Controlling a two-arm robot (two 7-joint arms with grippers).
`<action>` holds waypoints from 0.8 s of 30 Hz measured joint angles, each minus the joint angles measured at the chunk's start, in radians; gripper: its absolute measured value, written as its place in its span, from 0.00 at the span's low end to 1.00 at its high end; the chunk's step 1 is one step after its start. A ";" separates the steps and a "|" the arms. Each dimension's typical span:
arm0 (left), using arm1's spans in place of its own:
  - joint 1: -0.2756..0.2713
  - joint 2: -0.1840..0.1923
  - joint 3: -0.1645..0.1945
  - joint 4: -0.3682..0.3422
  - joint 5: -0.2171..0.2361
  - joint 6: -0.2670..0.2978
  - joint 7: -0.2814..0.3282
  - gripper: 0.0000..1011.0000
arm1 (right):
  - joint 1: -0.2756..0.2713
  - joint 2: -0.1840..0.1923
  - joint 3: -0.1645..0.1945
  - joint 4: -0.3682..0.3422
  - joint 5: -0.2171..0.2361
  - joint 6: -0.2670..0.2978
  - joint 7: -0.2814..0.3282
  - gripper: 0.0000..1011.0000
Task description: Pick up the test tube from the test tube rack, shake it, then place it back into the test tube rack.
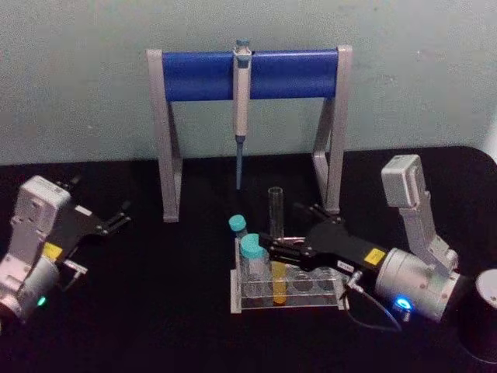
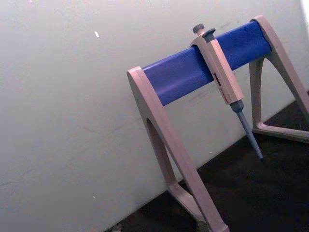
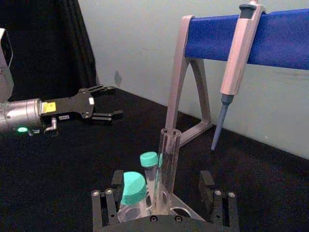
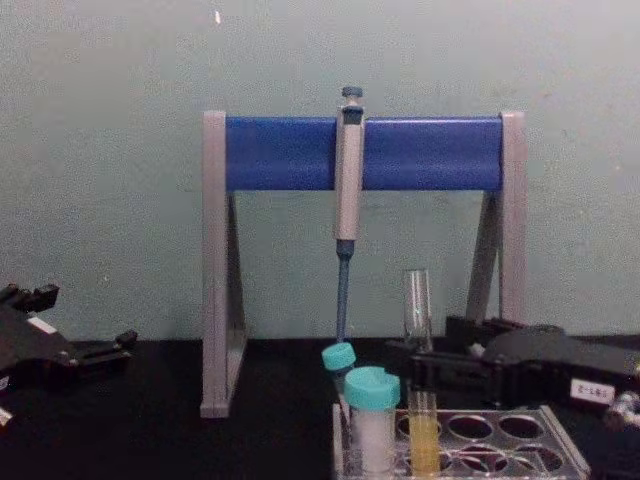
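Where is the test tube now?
In the head view the test tube stands upright in the test tube rack, front centre, beside the teal-capped vials, with the open right gripper around it.

The left gripper (image 1: 121, 215) is seen low at the left edge of the head view, with its fingers spread apart and pointed toward the upper right. Its silver wrist (image 1: 31, 256) is angled down into the lower left corner. The right gripper (image 1: 283, 227) is stretched from the lower right toward the centre of the frame, with its fingers held wide apart.
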 joint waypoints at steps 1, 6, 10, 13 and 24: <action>0.000 0.000 0.000 0.000 0.000 0.000 0.000 0.99 | 0.004 -0.002 -0.002 0.004 -0.002 0.000 0.001 0.99; 0.000 0.000 0.000 0.000 0.000 0.000 0.000 0.99 | 0.022 -0.015 -0.009 0.026 -0.013 -0.003 0.002 0.99; 0.000 0.000 0.000 0.000 0.000 0.000 0.000 0.99 | 0.031 -0.023 -0.013 0.040 -0.020 -0.003 0.002 0.99; 0.000 0.000 0.000 0.000 0.000 0.000 0.000 0.99 | 0.034 -0.027 -0.013 0.045 -0.023 -0.003 0.002 0.99; 0.000 0.000 0.000 0.000 0.000 0.000 0.000 0.99 | 0.037 -0.030 -0.013 0.051 -0.029 -0.011 0.004 0.99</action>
